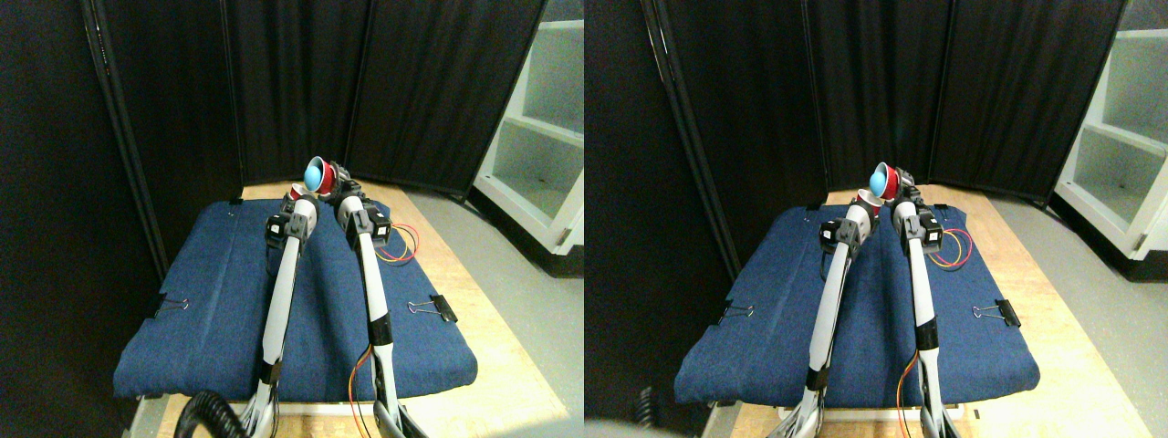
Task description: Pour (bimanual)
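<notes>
A red cup with a blue inside (318, 175) is tipped on its side at the far end of the blue cloth, its mouth facing left and toward me. My right gripper (338, 180) holds it from the right. Just below and left of that mouth shows the rim of a second red cup (295, 192), upright, mostly hidden behind my left manipulator. My left gripper (297, 200) sits at that lower cup. Both arms stretch far forward, side by side.
The blue cloth (210, 301) covers a wooden table, pinned by binder clips (436, 307) at the edges. Red and yellow wires (403, 245) loop to the right of the arms. Black curtains stand behind; a white shelf (538, 137) is at the right.
</notes>
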{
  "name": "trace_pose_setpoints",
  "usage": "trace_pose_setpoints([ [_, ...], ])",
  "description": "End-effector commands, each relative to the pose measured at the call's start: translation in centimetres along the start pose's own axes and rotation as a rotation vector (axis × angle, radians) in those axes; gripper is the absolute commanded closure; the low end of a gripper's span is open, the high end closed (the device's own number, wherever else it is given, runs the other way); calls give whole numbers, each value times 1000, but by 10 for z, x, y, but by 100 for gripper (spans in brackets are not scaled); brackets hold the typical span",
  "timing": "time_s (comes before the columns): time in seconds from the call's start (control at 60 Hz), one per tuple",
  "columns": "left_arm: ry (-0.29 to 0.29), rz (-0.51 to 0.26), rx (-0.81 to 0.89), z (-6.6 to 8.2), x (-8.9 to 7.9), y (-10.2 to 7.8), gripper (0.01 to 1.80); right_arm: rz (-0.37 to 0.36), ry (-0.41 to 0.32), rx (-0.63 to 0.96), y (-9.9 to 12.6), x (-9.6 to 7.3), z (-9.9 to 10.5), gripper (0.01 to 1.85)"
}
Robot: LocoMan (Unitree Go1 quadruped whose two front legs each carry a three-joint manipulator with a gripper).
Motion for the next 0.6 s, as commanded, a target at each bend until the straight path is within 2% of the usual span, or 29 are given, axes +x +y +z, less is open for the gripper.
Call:
trace_pose_setpoints([
  [0.017,-11,-35,-10,2,-4,-6,148,43,-45,-33,5,-3,8,149],
  [0.133,-6,-39,7,3,-5,-5,148,26,-39,-78,6,-5,8,148],
  [0.217,-10,-42,28,4,-6,-4,148,66,-44,-126,6,-5,9,147],
  [0.417,-12,-43,23,4,-7,-3,148,72,-32,-194,6,-6,10,147],
  [0.533,-7,-43,15,3,-7,-3,148,123,-50,-236,5,-5,11,150],
  [0.6,-4,-44,13,3,-7,-3,148,128,-51,-266,5,-5,12,151],
])
